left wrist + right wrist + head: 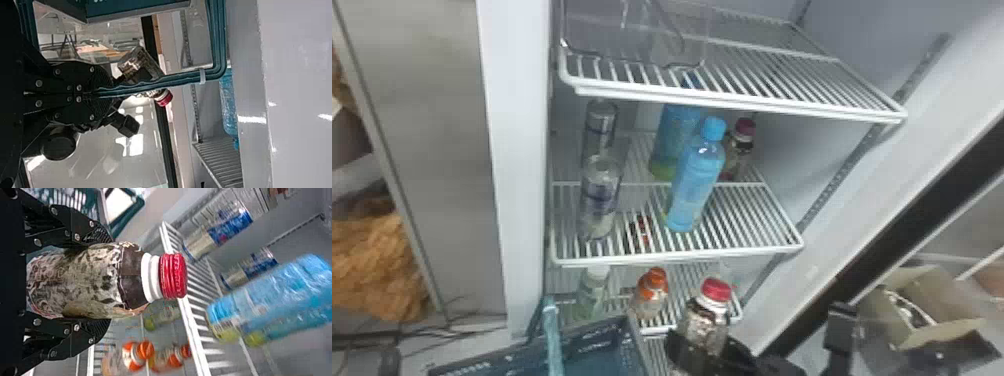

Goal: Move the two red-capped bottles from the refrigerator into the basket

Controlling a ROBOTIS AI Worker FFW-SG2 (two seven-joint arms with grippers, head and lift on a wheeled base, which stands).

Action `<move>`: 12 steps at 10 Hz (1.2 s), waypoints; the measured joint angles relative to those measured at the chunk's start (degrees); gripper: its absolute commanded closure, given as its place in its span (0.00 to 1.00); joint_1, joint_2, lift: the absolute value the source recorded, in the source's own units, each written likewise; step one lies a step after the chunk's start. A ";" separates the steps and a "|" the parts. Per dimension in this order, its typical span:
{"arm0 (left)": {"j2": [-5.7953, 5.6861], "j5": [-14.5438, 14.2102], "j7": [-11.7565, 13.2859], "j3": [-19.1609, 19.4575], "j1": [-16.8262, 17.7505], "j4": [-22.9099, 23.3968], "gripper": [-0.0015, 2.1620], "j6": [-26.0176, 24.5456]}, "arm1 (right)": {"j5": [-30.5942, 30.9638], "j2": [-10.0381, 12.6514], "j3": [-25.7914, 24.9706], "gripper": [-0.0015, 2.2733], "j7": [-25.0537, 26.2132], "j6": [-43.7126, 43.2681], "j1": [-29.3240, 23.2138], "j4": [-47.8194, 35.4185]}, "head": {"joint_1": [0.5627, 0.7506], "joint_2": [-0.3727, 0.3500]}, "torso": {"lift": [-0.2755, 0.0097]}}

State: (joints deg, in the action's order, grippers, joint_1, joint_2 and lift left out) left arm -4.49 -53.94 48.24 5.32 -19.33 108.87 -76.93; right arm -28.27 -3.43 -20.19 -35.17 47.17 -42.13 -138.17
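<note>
My right gripper (pixel 706 349) stands in front of the lower shelves, shut around a red-capped bottle (pixel 708 317) held cap up. The right wrist view has this bottle (pixel 90 282) between both fingers of the right gripper (pixel 103 280), its red cap clear of them. Another red-capped bottle (pixel 743 131) stands far back on the middle shelf, partly behind a blue bottle. The dark teal basket (pixel 582 345) is at the bottom, left of the held bottle, its handle rising at the front. In the left wrist view my left gripper (pixel 98 92) is shut on that handle (pixel 164 81).
Blue bottles (pixel 694 175) and clear bottles (pixel 599 197) occupy the middle wire shelf (pixel 677 259). Orange-capped (pixel 652 295) and pale bottles are lower down. A clear bin (pixel 632 35) sits on the top shelf. The refrigerator's side frame (pixel 519 165) borders the left; an open carton (pixel 917 310) lies right.
</note>
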 measured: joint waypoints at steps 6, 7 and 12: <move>-0.48 -1.64 -0.21 -1.48 1.30 -1.22 0.56 1.32 | -3.45 -2.71 8.00 0.03 -2.67 3.35 4.43 7.10 | 0.70 0.14 | 0.97; -0.63 -1.96 -0.27 -1.47 1.21 -1.23 0.56 1.55 | -3.79 -2.83 7.74 0.03 -2.89 3.78 4.52 7.52 | 0.70 0.14 | 0.97; -0.87 -3.29 -0.34 -2.00 0.92 -1.23 0.56 2.25 | -4.95 -1.39 -0.30 0.09 -2.92 -5.83 4.14 7.45 | 0.70 0.03 | 0.97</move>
State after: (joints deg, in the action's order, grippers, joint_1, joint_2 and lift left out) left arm -5.36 -57.23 47.90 3.32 -18.41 107.64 -74.67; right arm -33.22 -4.82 -20.49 -38.09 41.34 -37.98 -130.72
